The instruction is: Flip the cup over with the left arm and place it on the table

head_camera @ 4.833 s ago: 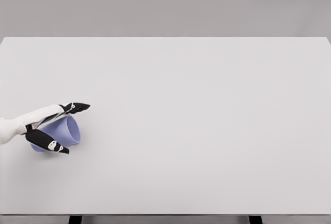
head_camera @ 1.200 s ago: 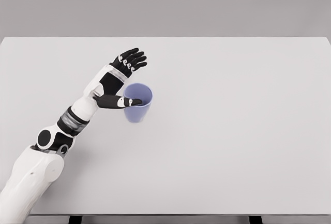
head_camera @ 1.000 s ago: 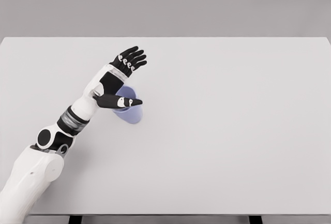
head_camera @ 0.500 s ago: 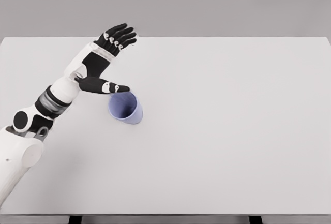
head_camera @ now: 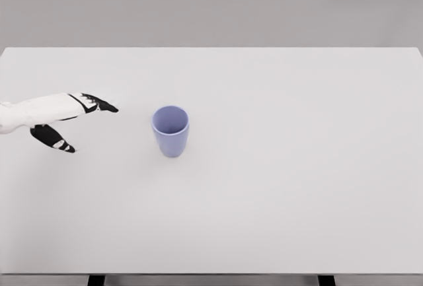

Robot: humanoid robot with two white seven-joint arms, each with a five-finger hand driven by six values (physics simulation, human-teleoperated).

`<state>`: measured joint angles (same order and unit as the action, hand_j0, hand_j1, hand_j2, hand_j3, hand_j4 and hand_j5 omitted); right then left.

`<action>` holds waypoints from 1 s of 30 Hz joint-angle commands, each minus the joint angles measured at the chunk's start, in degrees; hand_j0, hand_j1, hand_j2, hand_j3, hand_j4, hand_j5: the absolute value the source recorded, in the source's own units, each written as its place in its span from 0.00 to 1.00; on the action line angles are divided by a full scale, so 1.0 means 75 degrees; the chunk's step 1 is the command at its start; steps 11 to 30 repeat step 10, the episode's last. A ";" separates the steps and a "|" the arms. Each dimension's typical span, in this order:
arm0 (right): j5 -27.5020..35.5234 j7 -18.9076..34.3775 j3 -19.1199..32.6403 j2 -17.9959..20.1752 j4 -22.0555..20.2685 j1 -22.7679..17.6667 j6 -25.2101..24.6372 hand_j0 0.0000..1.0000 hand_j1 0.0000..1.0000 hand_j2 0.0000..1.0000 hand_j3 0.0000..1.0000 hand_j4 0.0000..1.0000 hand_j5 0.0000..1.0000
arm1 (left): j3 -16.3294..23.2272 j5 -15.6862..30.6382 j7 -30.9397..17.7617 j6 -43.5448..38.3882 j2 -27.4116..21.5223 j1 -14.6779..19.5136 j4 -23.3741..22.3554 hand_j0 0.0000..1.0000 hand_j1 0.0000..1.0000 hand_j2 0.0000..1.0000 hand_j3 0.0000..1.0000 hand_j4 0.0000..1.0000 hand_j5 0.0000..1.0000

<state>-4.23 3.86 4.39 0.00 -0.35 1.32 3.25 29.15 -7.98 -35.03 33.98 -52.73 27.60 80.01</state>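
I see the white table (head_camera: 297, 187) filling the view, with the blue cup (head_camera: 170, 130) standing upright, mouth up, left of its middle. My left hand (head_camera: 66, 122) hovers well apart at the left edge, fingers spread, holding nothing.

The render is bright and evenly lit, with soft, diffuse light and no glare on the pale table (head_camera: 277, 187), which shades very gently from lighter at its far edge to slightly greyer toward its near edge. Shadows are faint: only a weak, blurred patch shows at the foot of the cup (head_camera: 170, 130), and hardly any under the left hand (head_camera: 66, 122) near the table's left edge. Focus is crisp all over, the table's edges run straight without distortion, and outlines look slightly soft.
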 commanded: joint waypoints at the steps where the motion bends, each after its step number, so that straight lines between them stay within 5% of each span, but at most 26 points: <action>1: 0.0001 0.0001 0.0000 0.0000 0.0000 0.0000 0.0000 1.00 1.00 1.00 1.00 1.00 1.00 | 0.0016 -0.0459 0.0004 -0.0159 -0.0012 0.0000 -0.0051 1.00 1.00 1.00 1.00 1.00 1.00; 30: 0.0001 0.0001 0.0000 0.0000 0.0000 0.0000 0.0000 1.00 1.00 1.00 1.00 1.00 1.00 | 0.0028 -0.0471 0.0004 -0.0370 0.0035 -0.0012 -0.0133 1.00 1.00 1.00 1.00 1.00 1.00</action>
